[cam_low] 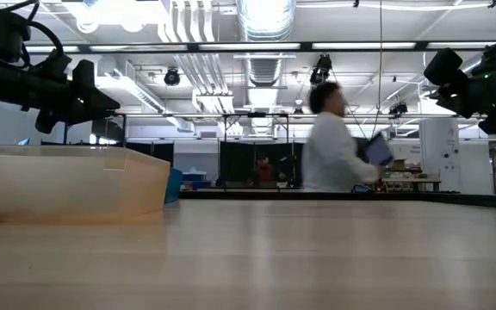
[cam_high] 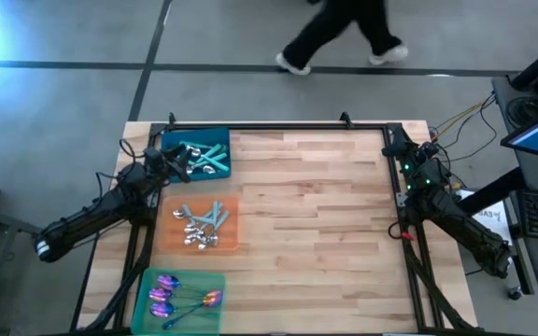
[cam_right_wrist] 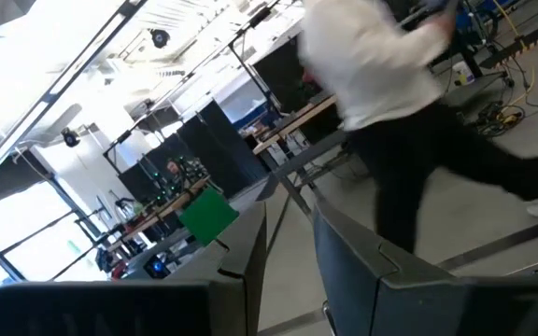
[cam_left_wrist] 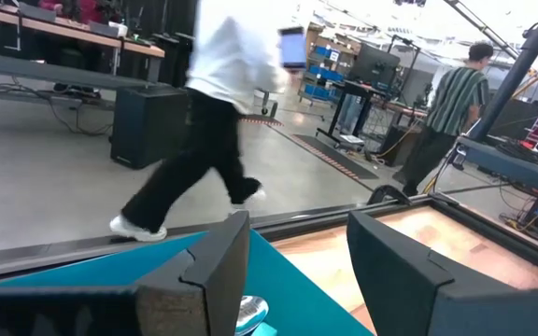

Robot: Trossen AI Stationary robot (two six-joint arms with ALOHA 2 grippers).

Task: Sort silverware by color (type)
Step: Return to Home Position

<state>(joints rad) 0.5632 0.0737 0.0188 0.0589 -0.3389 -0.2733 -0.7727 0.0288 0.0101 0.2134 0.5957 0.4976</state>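
The silverware is found sorted into three bins along the left edge of the wooden surface. In the blue bin, at the far left corner, the teal-handled spoons are laid. In the orange bin, just beside it toward the near side, the silver spoons with pale-blue handles are piled. In the green bin, at the near left corner, the purple-pink spoons are gathered.

The left tool is held raised above the left part of the blue bin. Its fingers are partly open and nothing is held between them (one shiny spoon head is seen lower down, in the bin). The right tool is held raised at the far right corner of the surface, well apart from the bins. Its fingers are parted by only a narrow gap, and nothing is gripped.

Beyond the far edge, a person in a white top and dark trousers is seen walking.
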